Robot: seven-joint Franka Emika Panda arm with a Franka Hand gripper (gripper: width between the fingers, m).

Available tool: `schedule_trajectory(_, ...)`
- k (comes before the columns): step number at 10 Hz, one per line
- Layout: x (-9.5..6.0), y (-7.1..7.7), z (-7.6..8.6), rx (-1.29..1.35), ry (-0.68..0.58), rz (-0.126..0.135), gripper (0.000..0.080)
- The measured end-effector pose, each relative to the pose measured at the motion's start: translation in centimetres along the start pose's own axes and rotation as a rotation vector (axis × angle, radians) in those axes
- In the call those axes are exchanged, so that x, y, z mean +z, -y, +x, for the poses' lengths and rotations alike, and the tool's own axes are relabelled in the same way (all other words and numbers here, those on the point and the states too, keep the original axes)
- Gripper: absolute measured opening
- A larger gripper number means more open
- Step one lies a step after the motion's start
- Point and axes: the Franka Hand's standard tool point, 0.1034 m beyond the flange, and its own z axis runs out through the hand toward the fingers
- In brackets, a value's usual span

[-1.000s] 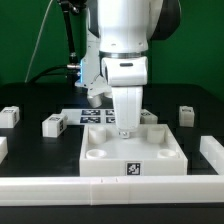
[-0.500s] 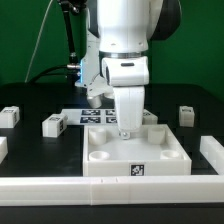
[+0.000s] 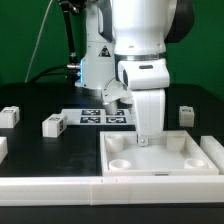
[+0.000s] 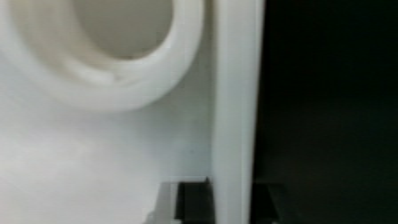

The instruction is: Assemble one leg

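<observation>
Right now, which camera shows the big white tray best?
The exterior view: most of the tray shows, with corner sockets. The wrist view shows only one round socket and a wall, close up and blurry.

The arm's gripper [image 3: 146, 140] points straight down, jaws at the rear wall of the white square tray [image 3: 160, 172], which sits on the black table [image 3: 40, 150] toward the exterior view's right. Behind the tray lies the marker board [image 3: 100, 118]. One leg [image 3: 10, 115] stands far left, a second leg [image 3: 53, 125] beside the marker board, a third leg [image 3: 186, 114] behind the tray's right corner.
</observation>
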Motion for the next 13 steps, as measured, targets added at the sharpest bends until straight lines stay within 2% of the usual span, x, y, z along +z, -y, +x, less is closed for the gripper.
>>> schedule_trajectory(2, 0.1, -0.3, 1.5, 0.023, -0.005, -0.002, 0.0054)
schedule_trajectory(5, 0.2, -0.3, 1.7, 0.024, 0.000, 0.012, 0.0054)
schedule_trajectory(8, 0.1, -0.3, 1.6, 0.025, 0.000, 0.012, 0.0471)
schedule_trajectory(9, 0.1, -0.3, 1.6, 0.025, 0.000, 0.012, 0.0471)
schedule_trajectory(10, 0.1, -0.3, 1.6, 0.026, 0.000, 0.012, 0.0612)
schedule_trajectory(13, 0.1, -0.3, 1.5, 0.027, 0.000, 0.012, 0.0648)
